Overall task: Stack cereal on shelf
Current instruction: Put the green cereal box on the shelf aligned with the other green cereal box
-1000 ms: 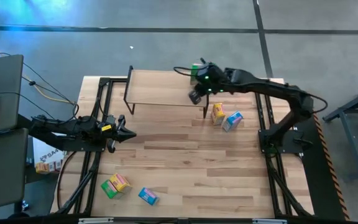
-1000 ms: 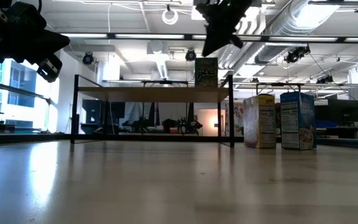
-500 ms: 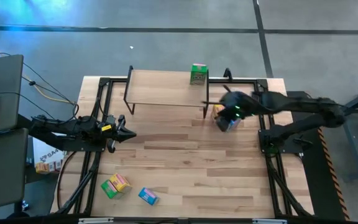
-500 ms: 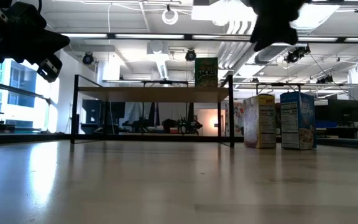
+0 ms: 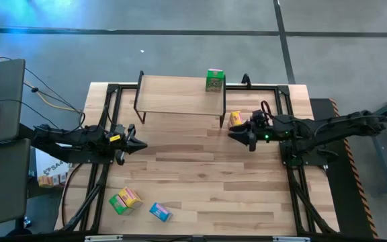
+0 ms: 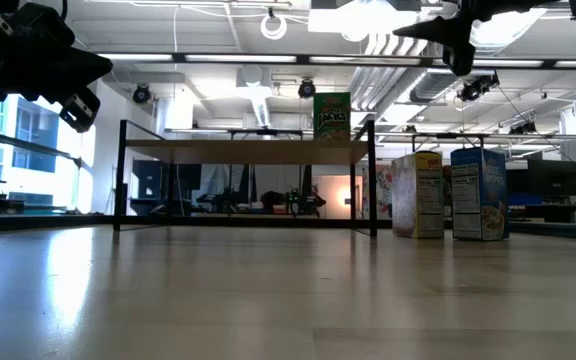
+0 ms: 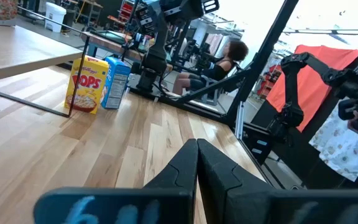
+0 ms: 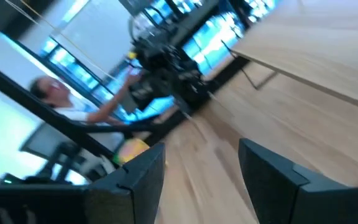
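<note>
Right tool (image 5: 242, 135) above blue cereal box (image 6: 479, 193), fingers apart.

Shelf (image 5: 180, 101): low riser, light wood top on thin black legs, at the table's far edge, beyond and to the left of the right claw (image 5: 242, 136). One green box (image 5: 214, 80) stands upright on its far right corner. Yellow box (image 5: 236, 119) with red marks stands on the table by the shelf's right end, just beside the right claw; blue box (image 6: 480, 193) upright beside it. A green box (image 5: 118, 203), yellow box (image 5: 130, 196) and blue box (image 5: 160, 212) lie near the front edge, near side of the left claw (image 5: 137, 143).
</note>
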Motion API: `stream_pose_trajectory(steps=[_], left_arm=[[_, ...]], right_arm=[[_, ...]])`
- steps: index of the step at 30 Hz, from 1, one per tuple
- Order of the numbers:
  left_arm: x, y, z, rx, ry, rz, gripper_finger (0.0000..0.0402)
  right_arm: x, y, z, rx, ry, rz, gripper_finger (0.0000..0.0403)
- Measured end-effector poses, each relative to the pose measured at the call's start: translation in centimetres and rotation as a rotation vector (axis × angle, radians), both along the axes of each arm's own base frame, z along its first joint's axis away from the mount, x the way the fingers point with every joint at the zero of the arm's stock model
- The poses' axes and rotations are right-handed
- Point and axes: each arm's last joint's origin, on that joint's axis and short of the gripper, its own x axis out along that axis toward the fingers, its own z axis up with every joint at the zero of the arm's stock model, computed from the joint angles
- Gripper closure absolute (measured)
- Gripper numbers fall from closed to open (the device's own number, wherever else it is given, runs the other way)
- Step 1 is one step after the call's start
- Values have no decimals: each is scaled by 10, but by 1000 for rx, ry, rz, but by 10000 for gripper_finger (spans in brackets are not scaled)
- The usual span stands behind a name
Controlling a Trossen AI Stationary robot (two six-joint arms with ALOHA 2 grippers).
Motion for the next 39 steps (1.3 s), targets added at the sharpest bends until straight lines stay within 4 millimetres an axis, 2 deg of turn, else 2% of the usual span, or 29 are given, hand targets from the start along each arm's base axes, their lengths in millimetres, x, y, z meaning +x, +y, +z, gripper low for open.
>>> stream_pose_trajectory(steps=[5,13,17,20,22,25,28,31,36,39], left_arm=[[0,0,0,58,-4,1,401],[0,1,1,43,-13,36,401],[-1,1,15,-145,-150,21,401],[-5,2,28,-222,-287,34,401],[-8,6,36,-239,-375,120,401],[-11,10,44,-369,-441,243,394],[-12,10,57,-405,-403,219,363],[-10,8,76,-373,-308,179,311],[-2,4,121,-269,-238,96,216],[8,1,149,-187,-235,41,172]], right_arm=[[4,1,7,1,-63,4,205],[5,3,8,-40,-70,57,205],[4,4,10,17,-90,92,205],[4,4,11,56,-102,89,205],[4,3,11,51,-102,73,205],[4,2,11,45,-104,36,206],[4,1,11,43,-104,17,206],[4,2,11,42,-104,18,206],[4,2,11,43,-105,20,206],[4,2,11,43,-105,33,206]])
